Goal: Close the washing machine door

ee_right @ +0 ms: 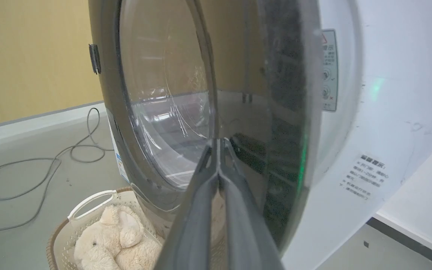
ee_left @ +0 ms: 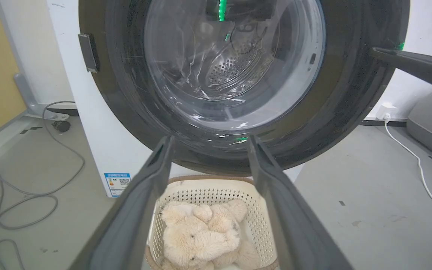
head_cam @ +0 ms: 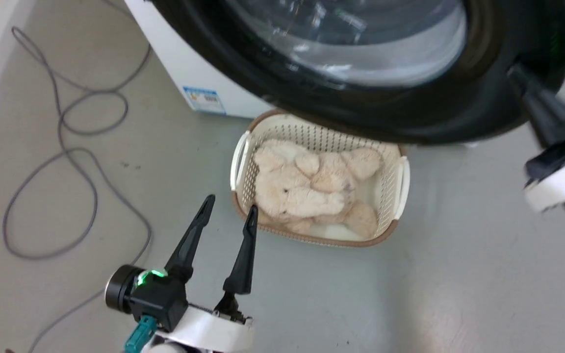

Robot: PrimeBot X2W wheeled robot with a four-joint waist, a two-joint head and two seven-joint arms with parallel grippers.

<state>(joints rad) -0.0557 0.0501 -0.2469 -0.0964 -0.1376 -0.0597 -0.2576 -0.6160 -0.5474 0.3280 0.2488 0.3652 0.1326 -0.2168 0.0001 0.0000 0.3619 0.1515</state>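
Observation:
The washing machine door (head_cam: 410, 113), a big black-rimmed disc with a clear glass bowl, stands partly swung out from the white washing machine (head_cam: 189, 63). My right gripper (head_cam: 514, 71) is shut, its joined tips touching the door's black rim on the outer right side. In the right wrist view the shut fingers (ee_right: 201, 210) meet the door (ee_right: 283, 112) where rim and glass join. My left gripper (head_cam: 228, 206) hangs open and empty over the floor, below the door. The left wrist view faces the door (ee_left: 351, 93) head-on, with the steel drum seen through the glass.
A cream laundry basket (head_cam: 241, 162) holding a beige plush toy (head_cam: 307, 191) sits on the floor right under the door's lower edge. A grey cable (head_cam: 66, 147) loops across the floor on the left. A white cord (ee_left: 418, 165) runs along the floor at the right.

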